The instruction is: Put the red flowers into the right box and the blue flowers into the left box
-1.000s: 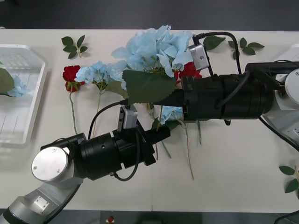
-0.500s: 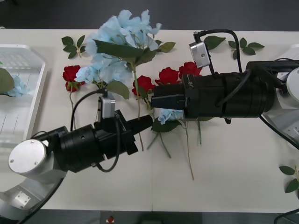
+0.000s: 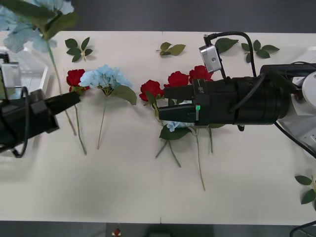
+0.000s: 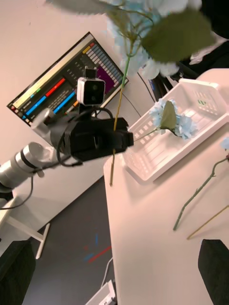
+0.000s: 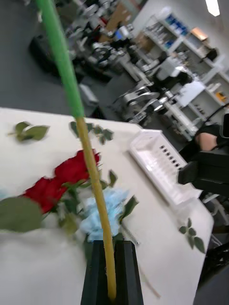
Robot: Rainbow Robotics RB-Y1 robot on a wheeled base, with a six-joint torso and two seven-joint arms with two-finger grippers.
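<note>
Left gripper (image 3: pixel 69 99): jaws clamped on the stem of a blue flower (image 3: pixel 29 15), raised beside the left box (image 4: pixel 179 128).
Right gripper (image 3: pixel 165 103): jaws parted, holding nothing, hovering over the red flowers (image 3: pixel 177 80) mid-counter.
Done: one blue cluster (image 4: pixel 174 119) lies in the left box.
Left: four red roses (one (image 3: pixel 75 77) apart), two blue clusters (image 3: pixel 103 76) on the counter (image 3: pixel 237 173); right box (image 5: pixel 162 167) looks bare.
Writing: none legible.

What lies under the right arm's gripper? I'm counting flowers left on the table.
Under the right gripper lie red flowers and a small blue flower; the arm covers part of their stems.
</note>
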